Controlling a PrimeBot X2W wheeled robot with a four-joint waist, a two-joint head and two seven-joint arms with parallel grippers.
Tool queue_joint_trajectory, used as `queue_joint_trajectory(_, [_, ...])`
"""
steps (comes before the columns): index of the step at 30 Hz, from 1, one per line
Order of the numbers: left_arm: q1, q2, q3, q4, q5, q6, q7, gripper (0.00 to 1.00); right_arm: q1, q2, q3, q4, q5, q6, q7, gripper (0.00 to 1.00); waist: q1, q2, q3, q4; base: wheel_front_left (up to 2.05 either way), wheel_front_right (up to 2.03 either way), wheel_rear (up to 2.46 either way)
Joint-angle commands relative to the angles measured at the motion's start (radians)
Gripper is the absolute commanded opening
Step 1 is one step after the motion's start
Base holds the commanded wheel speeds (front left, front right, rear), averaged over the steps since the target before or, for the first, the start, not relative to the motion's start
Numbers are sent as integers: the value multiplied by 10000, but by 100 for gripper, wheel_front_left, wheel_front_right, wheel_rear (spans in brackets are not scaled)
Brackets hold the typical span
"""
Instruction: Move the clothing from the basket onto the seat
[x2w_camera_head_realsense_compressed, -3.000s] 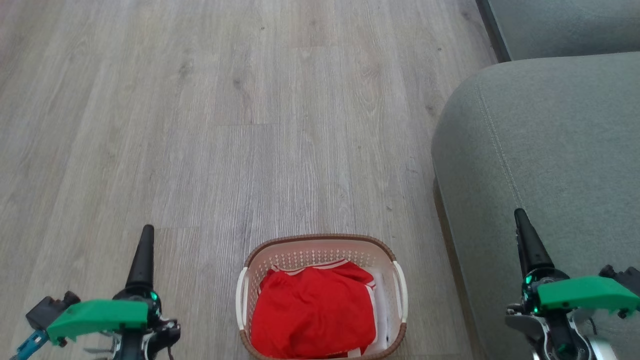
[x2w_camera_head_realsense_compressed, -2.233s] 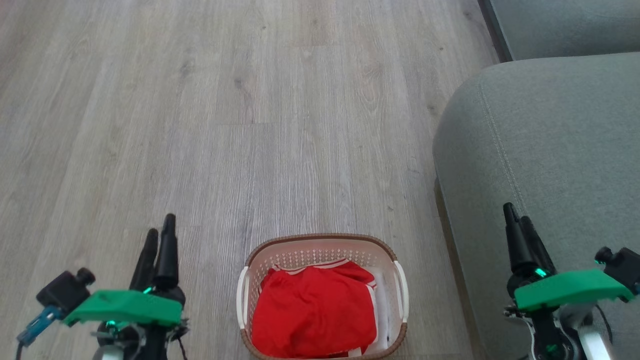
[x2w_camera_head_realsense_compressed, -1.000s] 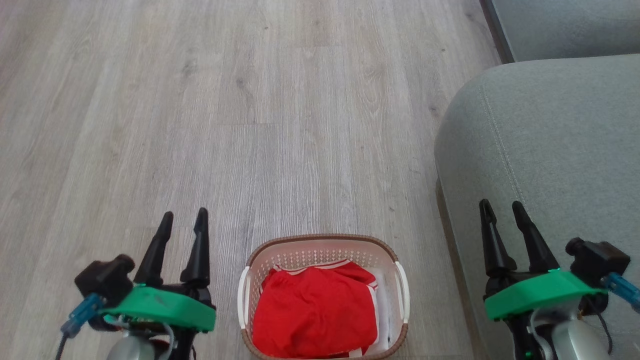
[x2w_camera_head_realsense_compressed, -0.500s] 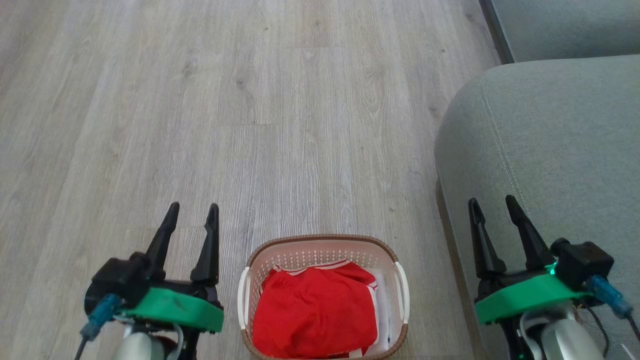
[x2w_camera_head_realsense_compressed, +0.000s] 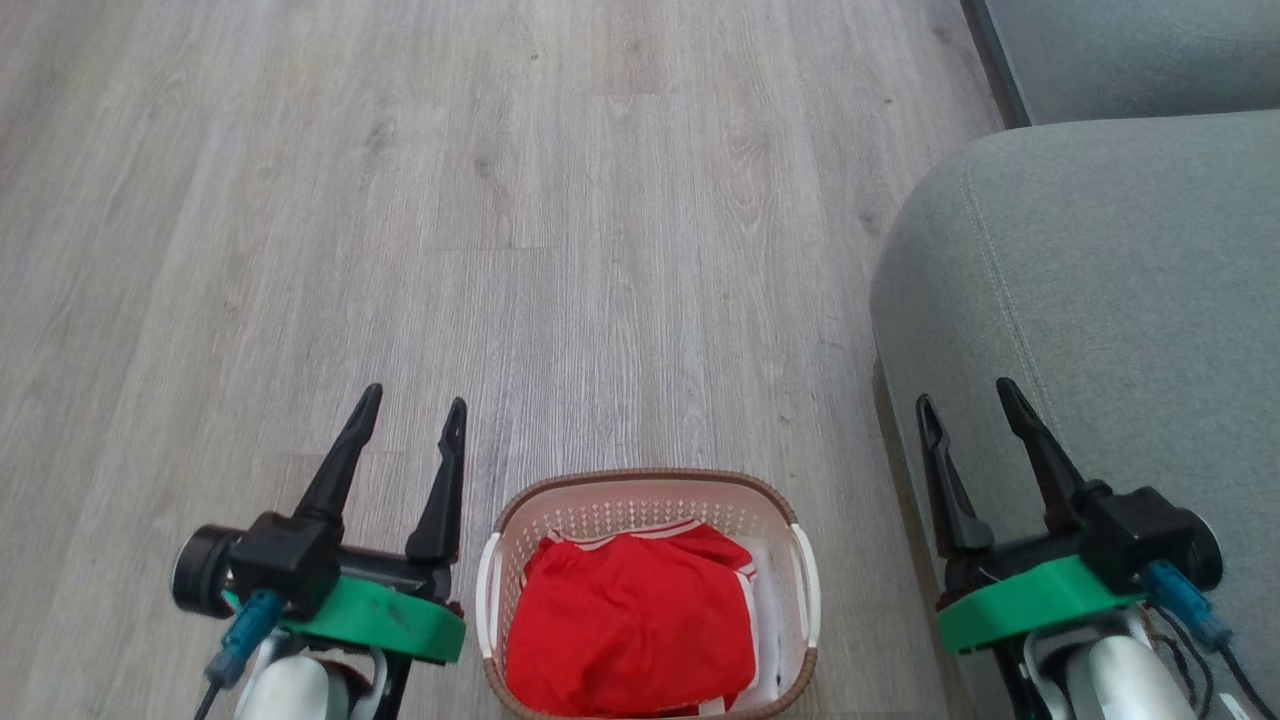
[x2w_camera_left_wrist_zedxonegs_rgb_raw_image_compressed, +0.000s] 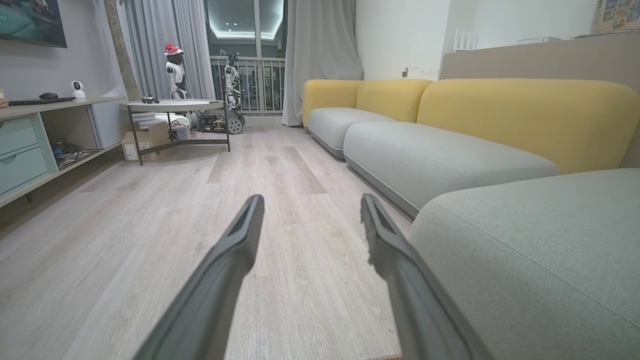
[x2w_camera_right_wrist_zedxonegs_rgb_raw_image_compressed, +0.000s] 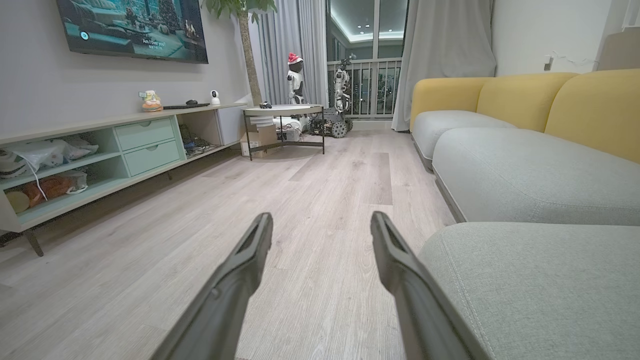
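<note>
While both grippers hang over the wood-look floor (x2w_camera_head_realsense_compressed: 520, 200), each pair of dark fingers stands spread wide and holds nothing. The left gripper (x2w_camera_head_realsense_compressed: 415, 395) has bare floor showing in the gap between its fingers, and its tips touch nothing. The cream laundry basket (x2w_camera_head_realsense_compressed: 640, 478) sits just right of that gripper's right finger and back toward its base, between the two grippers. The red clothing (x2w_camera_head_realsense_compressed: 625, 625) with white trim lies heaped inside the basket, apart from all four fingers. The right gripper (x2w_camera_head_realsense_compressed: 964, 391) is likewise wide open and empty. The grey-green seat (x2w_camera_head_realsense_compressed: 1120, 280) lies close along its right finger; whether they touch I cannot tell.
</note>
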Motion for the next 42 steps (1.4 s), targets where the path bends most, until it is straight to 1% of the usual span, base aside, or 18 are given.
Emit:
queue_joint_trajectory(1, [-475, 102, 256, -407, 79, 6, -99, 100, -214, -132, 278, -405, -81, -2, -103, 100, 0, -1, -7, -3, 0, 0, 0])
queue_joint_trajectory(16, [-448, 89, 271, -378, 22, 11, -99, 100, -219, -127, 269, -373, -48, -2, -103, 100, 0, -1, 9, -35, 0, 0, 0])
queue_joint_trajectory(26, [-471, 82, 270, -321, -17, 35, -99, 100, -284, -119, 111, -313, 90, -2, -103, 100, 0, -1, 231, -227, 0, 0, 0])
queue_joint_trajectory(35, [-783, 80, 156, -128, -175, -17, -99, 100, -587, -84, -52, -470, 91, -2, -103, 100, 0, -1, 1000, -560, 0, 0, 0])
queue_joint_trajectory(42, [-1208, 77, 123, 332, -645, -65, -99, 100, -922, -41, -120, -687, 125, -2, -103, 100, 0, -1, 1841, -922, 0, 0, 0])
